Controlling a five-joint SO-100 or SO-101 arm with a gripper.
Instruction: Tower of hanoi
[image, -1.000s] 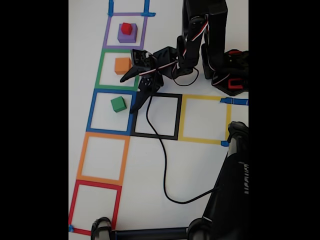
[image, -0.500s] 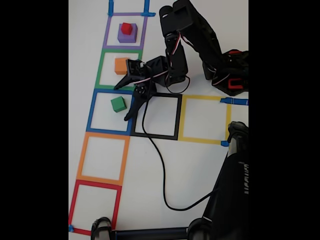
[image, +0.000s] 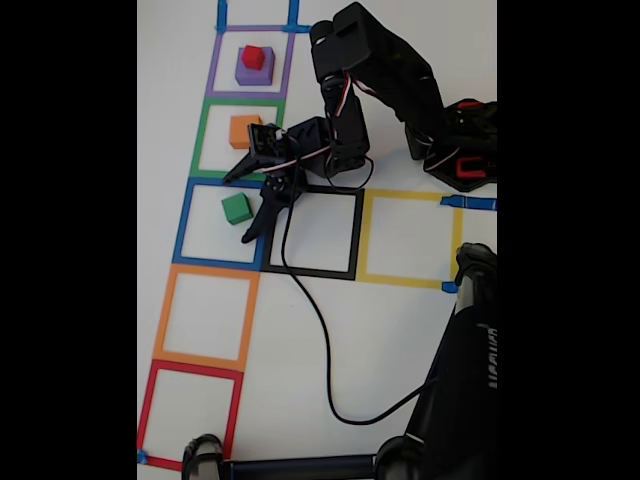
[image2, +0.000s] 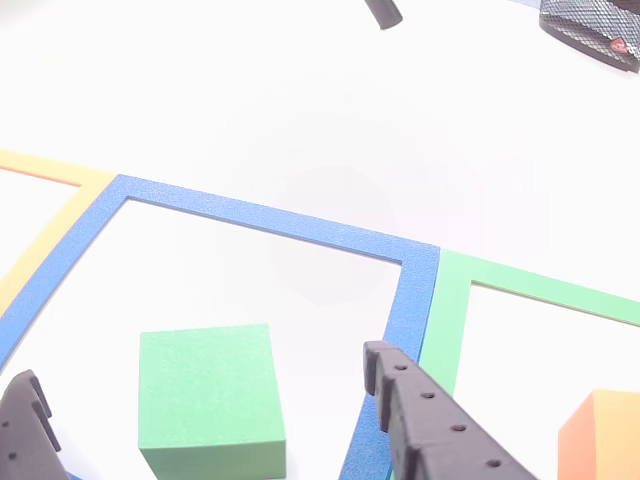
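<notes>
Green cube, orange cube, red cube on purple cube.

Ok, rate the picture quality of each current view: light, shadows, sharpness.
Fixed view: black bars on both sides, bright even light, washed-out white table, faint shadows, slightly soft; the red cube on the purple cube still reads clearly. Other view: close and sharp, green cube crisp with little shadow, open hand straddling it, orange cube cut by the frame edge.

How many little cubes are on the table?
4: the red cube sits on the purple cube in the purple square, the orange cube in the green square, the green cube in the blue square.
</notes>
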